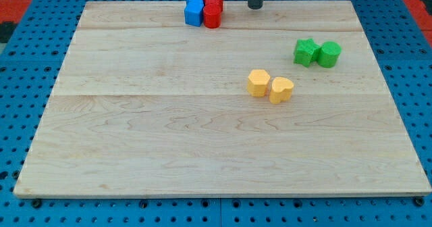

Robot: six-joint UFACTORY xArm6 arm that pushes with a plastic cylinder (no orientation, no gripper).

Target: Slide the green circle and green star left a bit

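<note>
The green star (306,52) and the green circle (330,54) sit side by side and touching on the right part of the wooden board (169,139), the star on the left. My tip (255,6) is at the view's top edge of the board, up and to the left of the green pair and well apart from them.
Two blue blocks (194,9) and two red blocks (212,11) huddle at the view's top, left of my tip. A yellow hexagon-like block (258,82) and a yellow heart-like block (281,90) lie near the middle, below and left of the green pair.
</note>
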